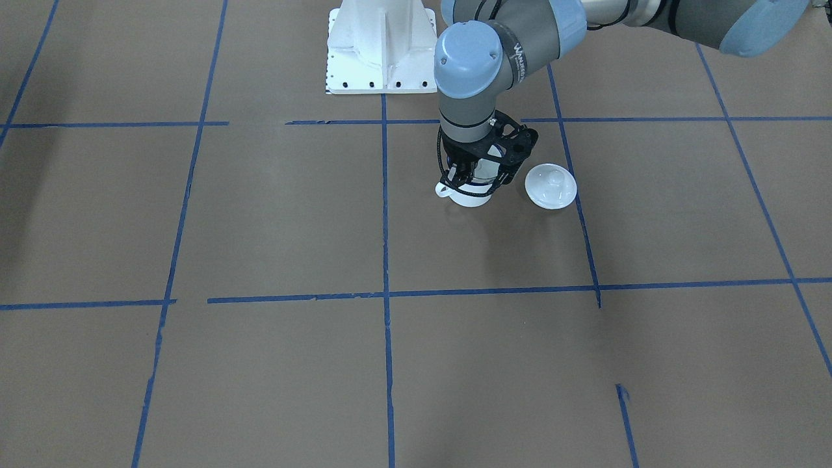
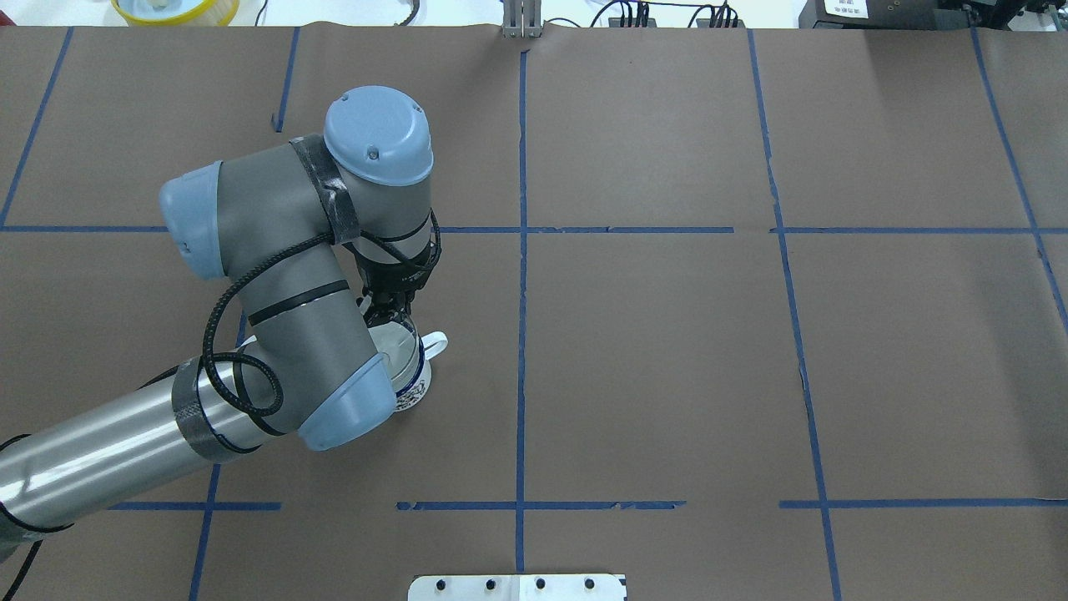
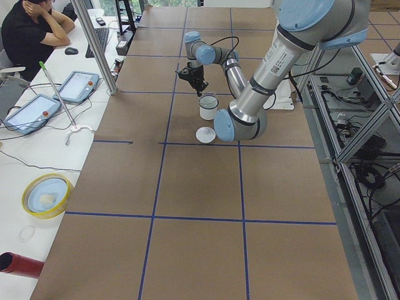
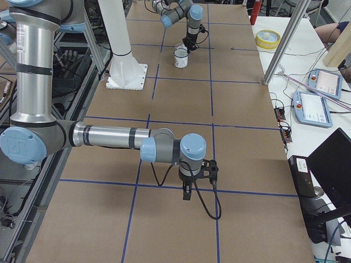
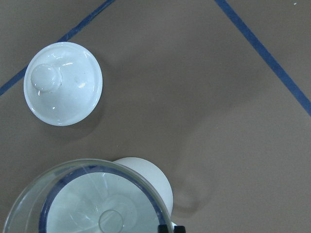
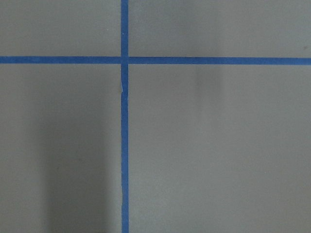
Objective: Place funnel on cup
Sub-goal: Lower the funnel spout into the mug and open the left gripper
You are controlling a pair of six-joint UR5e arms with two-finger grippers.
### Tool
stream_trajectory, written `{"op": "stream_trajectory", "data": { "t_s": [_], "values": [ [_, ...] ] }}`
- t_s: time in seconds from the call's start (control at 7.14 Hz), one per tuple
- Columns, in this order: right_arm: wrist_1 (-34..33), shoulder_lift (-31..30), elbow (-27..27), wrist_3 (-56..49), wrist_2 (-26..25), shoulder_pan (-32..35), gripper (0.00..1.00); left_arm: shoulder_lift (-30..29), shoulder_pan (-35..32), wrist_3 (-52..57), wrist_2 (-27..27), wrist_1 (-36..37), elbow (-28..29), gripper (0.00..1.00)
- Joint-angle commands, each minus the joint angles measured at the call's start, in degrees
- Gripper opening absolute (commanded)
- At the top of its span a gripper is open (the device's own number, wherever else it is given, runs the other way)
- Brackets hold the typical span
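The white enamel cup [image 1: 465, 195] with a blue rim stands on the table, its handle pointing to the robot's right. My left gripper [image 1: 473, 170] hangs straight over it, shut on the rim of the clear funnel [image 5: 87, 196]. In the left wrist view the funnel's mouth sits just above the cup [image 5: 159, 187], and the blue rim shows through it. I cannot tell whether the funnel touches the cup. One fingertip [image 5: 169, 228] shows at the funnel's edge. My right gripper [image 4: 186, 194] shows only in the exterior right view, low over bare table, and it is open.
A white domed lid with a knob [image 1: 550, 186] lies on the table close beside the cup, on the robot's left. It also shows in the left wrist view [image 5: 63, 83]. The robot's white base plate [image 1: 380, 49] stands behind the cup. Blue tape lines cross the brown table.
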Motion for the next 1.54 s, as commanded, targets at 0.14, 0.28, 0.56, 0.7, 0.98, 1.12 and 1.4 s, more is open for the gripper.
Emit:
{"op": "stream_trajectory", "data": {
  "t_s": [0.14,0.28,0.56,0.7,0.98,1.12,1.4],
  "values": [
    [0.0,0.0,0.0,0.0,0.0,0.0,1.0,0.7,0.4,0.0,0.0,-0.9,0.0,0.0],
    [0.0,0.0,0.0,0.0,0.0,0.0,1.0,0.7,0.4,0.0,0.0,-0.9,0.0,0.0],
    [0.0,0.0,0.0,0.0,0.0,0.0,1.0,0.7,0.4,0.1,0.1,-0.9,-0.4,0.59],
    [0.0,0.0,0.0,0.0,0.0,0.0,1.0,0.6,0.4,0.1,0.1,-0.9,-0.4,1.0],
    [0.0,0.0,0.0,0.0,0.0,0.0,1.0,0.6,-0.1,2.6,0.0,-0.3,-1.9,1.0],
    [0.0,0.0,0.0,0.0,0.0,0.0,1.0,0.8,-2.5,8.2,-0.2,2.3,-5.4,1.0],
    [0.0,0.0,-0.1,0.0,0.0,0.0,1.0,7.0,-7.8,26.2,-0.7,4.2,-12.6,1.0]
  ]
}}
